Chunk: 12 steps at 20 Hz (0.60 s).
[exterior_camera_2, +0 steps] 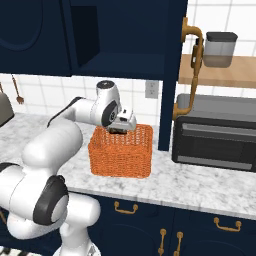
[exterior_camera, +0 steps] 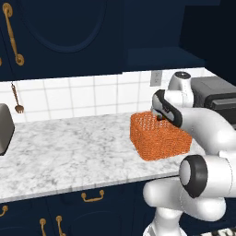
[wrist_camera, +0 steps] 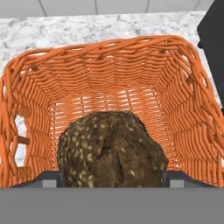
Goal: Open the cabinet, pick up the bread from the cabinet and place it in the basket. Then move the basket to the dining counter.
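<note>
The orange woven basket (exterior_camera: 159,137) (exterior_camera_2: 121,151) (wrist_camera: 113,83) stands on the marble worktop, under the open navy cabinet (exterior_camera_2: 120,35). The cabinet's door (exterior_camera_2: 171,75) is swung out, its brass handle facing right. My gripper (exterior_camera_2: 118,130) (wrist_camera: 111,177) hangs at the basket's top rim, pointing down into it. It is shut on the bread (wrist_camera: 111,148), a brown speckled lump held between the two fingertips above the basket's floor. In the left base view the basket hides the bread.
A dark grey oven (exterior_camera_2: 216,132) (exterior_camera: 215,94) sits right of the basket, just past the open door. A wooden shelf above it holds a jar (exterior_camera_2: 220,49). A toaster (exterior_camera: 3,129) stands at the far left. A closed arched door (exterior_camera: 60,32) hangs upper left.
</note>
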{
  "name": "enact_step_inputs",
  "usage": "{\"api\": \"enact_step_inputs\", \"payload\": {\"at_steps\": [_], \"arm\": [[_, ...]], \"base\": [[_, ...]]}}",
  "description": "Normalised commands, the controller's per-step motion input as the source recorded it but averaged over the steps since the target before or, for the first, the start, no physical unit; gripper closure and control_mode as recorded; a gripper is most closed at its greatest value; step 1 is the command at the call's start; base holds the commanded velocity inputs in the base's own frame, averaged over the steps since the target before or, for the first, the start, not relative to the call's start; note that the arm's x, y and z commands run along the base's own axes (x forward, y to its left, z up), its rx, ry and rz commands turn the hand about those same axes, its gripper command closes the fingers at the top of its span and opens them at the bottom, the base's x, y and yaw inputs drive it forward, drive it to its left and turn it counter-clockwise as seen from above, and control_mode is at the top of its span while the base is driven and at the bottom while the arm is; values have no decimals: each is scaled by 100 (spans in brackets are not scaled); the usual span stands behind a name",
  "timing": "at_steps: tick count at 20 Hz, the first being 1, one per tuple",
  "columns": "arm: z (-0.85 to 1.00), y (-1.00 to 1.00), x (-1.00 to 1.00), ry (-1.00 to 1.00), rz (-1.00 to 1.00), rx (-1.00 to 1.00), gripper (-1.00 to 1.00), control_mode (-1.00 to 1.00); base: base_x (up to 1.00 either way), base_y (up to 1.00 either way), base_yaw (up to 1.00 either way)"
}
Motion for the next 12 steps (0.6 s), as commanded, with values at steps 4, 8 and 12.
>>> {"api": "enact_step_inputs", "payload": {"at_steps": [4, 8, 12], "arm": [[-71, -10, 51, 1, 5, 2, 100, -100], [-72, -12, 12, 0, 3, 0, 100, -100], [-53, 0, 0, -3, 0, 0, 100, -100]], "base": [[0, 0, 0], [0, 0, 0], [0, 0, 0]]}}
